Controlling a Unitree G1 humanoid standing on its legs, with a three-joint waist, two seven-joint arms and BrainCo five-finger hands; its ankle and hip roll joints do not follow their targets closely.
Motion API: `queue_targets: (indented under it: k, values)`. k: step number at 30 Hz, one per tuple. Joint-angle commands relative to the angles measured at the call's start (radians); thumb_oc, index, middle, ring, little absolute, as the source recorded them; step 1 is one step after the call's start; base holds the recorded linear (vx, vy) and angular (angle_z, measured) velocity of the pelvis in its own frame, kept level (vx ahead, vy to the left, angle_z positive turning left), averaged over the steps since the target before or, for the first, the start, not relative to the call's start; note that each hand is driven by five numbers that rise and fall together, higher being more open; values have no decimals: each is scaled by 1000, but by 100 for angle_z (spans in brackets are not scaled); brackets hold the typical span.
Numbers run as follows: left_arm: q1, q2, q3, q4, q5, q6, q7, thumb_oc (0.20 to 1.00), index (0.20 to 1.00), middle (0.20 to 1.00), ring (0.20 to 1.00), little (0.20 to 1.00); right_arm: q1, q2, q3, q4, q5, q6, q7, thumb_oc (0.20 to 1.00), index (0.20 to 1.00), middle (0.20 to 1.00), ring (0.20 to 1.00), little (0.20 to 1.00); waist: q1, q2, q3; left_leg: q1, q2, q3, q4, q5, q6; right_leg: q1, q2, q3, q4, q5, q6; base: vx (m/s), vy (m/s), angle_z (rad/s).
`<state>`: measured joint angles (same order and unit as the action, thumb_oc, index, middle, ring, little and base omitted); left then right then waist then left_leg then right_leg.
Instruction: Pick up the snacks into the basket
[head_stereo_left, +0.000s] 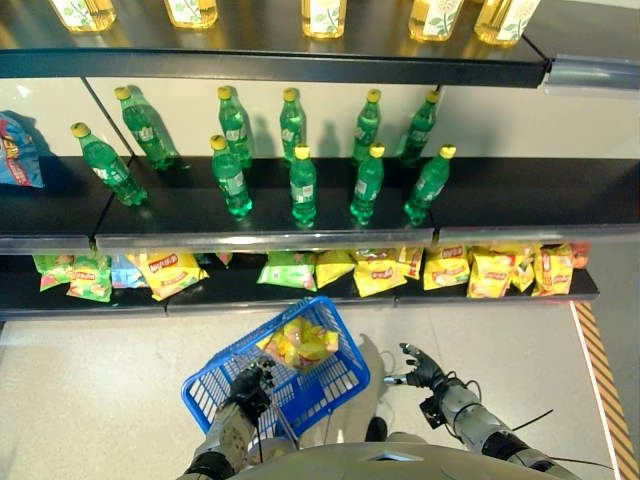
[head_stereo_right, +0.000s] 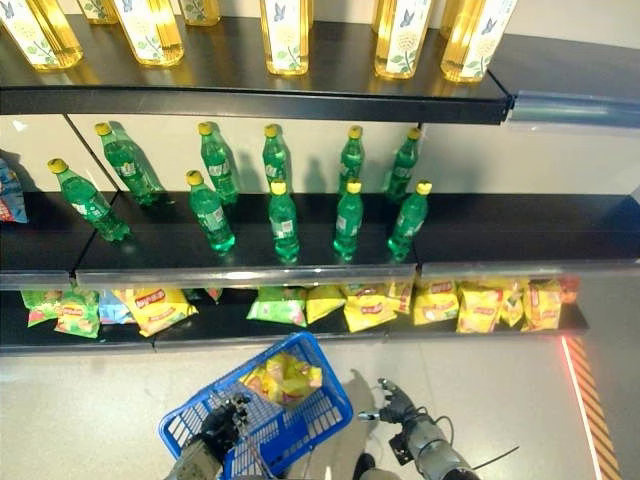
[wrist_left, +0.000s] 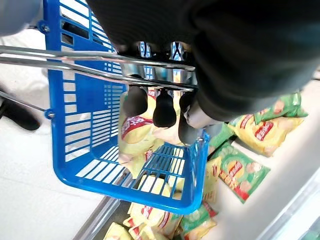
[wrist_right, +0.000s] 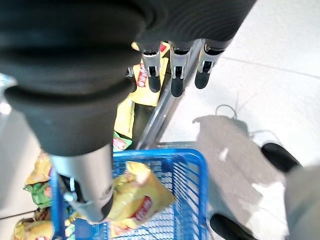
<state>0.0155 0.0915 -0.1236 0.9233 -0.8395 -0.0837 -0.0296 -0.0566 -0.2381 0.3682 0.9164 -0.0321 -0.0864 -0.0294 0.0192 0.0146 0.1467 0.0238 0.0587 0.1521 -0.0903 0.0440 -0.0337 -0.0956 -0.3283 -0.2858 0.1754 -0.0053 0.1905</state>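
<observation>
A crinkled yellow snack bag (head_stereo_left: 298, 344) with red print lies in the blue basket (head_stereo_left: 340, 385), whose wire handle the left robot hand (head_stereo_left: 252, 388) grips, while the right robot hand (head_stereo_left: 421, 368) hangs beside it, fingers spread and empty.

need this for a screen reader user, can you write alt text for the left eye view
The robot's left hand grips the handle of a blue basket holding a yellow snack bag, while its right hand hangs open beside it. Ahead, shelves hold snack bags low down and green bottles above.
</observation>
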Motion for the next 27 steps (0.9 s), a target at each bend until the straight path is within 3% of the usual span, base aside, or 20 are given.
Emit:
queue_targets:
  k: [1,2,4,5,6,7,9,10,13,14,16,17,20,24,25,26,27]
  values:
    - [13,-9,8,-37,7,-25,-29,200,200,200,200,200,-21,-16,3,-34,-32,-24,-5,1000,1000,1000,1000,1000,47,-24,-27,-4,-55,-57,3,-10,31,25,-8,-60,-170,272,26,194,-274,-36]
    - [15,-3,26,-42,-8,-26,-24,200,200,200,200,200,-35,-15,19,-34,-49,-20,3,1000,1000,1000,1000,1000,57,-48,-27,15,-39,-46,3,-24,15,29,29,-57,-207,242,25,130,-185,-42]
    - [19,-9,32,-40,-12,-23,-28,200,200,200,200,200,-36,-16,24,-19,-63,-20,-2,1000,1000,1000,1000,1000,68,-66,-31,32,-30,-42,3,-38,0,54,43,-70,-239,225,28,216,-288,-15]
    - [19,-8,25,-42,-18,-26,-18,200,200,200,200,200,-37,-16,23,-9,-53,-24,-8,1000,1000,1000,1000,1000,55,-69,-29,38,-7,-44,15,-37,-12,60,77,-31,-230,198,15,219,-422,13]
    - [-5,-4,17,-52,-32,-34,-8,200,200,200,200,200,-38,-26,14,7,-21,-31,-25,1000,1000,1000,1000,1000,39,-79,-7,-31,34,-48,178,-25,-41,73,104,-30,-229,162,-21,100,-285,19]
    - [-6,-5,17,-52,-32,-34,-8,200,200,200,200,200,-38,-26,14,7,-21,-31,-25,1000,1000,1000,1000,1000,35,-77,-8,-39,36,-53,188,-29,-42,72,106,-34,-229,161,-22,17,-240,48]
    - [-22,-15,0,-66,-42,-34,-1,200,200,200,200,200,-43,-37,15,1,1,-35,-37,1000,1000,1000,1000,1000,24,-81,19,-138,53,-57,352,22,-59,94,110,-68,-238,154,-55,-17,-125,68]
    - [-26,-20,-2,-71,-56,-37,-3,200,200,200,200,200,-45,-37,16,8,2,-33,-34,1000,1000,1000,1000,1000,27,-82,23,-151,48,-62,373,25,-63,103,110,-79,-246,152,-55,49,-62,34]
    - [-24,-25,-3,-73,-56,-31,-2,200,200,200,200,200,-46,-38,19,16,-6,-27,-29,1000,1000,1000,1000,1000,19,-78,11,-141,82,-25,280,36,-72,119,103,-94,-260,148,-40,147,86,14]
    - [-20,-29,-4,-69,-52,-27,3,200,200,200,200,200,-37,-40,5,13,-2,-24,-34,1000,1000,1000,1000,1000,20,-69,-11,-119,121,23,141,63,-91,128,93,-97,-263,136,-18,222,198,-7]
    - [-21,-29,-14,-77,-43,-25,9,200,200,200,200,200,-28,-50,-13,0,5,-26,-47,1000,1000,1000,1000,1000,18,-42,-19,-133,148,52,14,144,-107,142,95,-97,-263,125,-7,237,270,29]
    - [-18,-31,-19,-84,-47,-28,10,200,200,200,200,200,-22,-57,-25,-7,1,-27,-55,1000,1000,1000,1000,1000,18,-31,-22,-146,150,45,3,140,-108,147,89,-99,-263,122,2,187,279,29]
    - [-8,-29,-20,-75,-31,-30,4,200,200,200,200,200,-11,-54,-50,17,-21,-24,-61,1000,1000,1000,1000,1000,19,-20,-38,-114,100,52,3,99,-81,160,35,-99,-244,143,22,172,307,2]
    - [1,-16,-18,-92,-31,-35,3,200,200,200,200,200,-6,-38,-66,3,-23,-22,-74,1000,1000,1000,1000,1000,15,-24,-24,-87,51,87,3,71,-35,94,-13,-62,-83,187,24,74,221,-34]
    - [12,-3,-17,-110,-22,-41,3,200,200,200,200,200,-14,-27,-60,-9,-21,-23,-75,1000,1000,1000,1000,1000,20,-14,-5,-74,47,105,3,62,-21,48,-24,-97,-10,202,24,48,256,-39]
    - [20,3,-23,-122,-13,-42,-1,200,200,200,200,200,-16,-23,-58,-9,-17,-23,-71,1000,1000,1000,1000,1000,19,-12,1,-68,45,104,3,57,-22,32,-9,-101,1,191,21,52,201,-39]
    - [20,12,-28,-122,-6,-41,2,200,200,200,200,200,-26,-20,-59,-9,-5,-30,-79,1000,1000,1000,1000,1000,9,-11,7,-68,46,100,3,64,-22,13,48,-71,-11,158,6,55,70,-41]
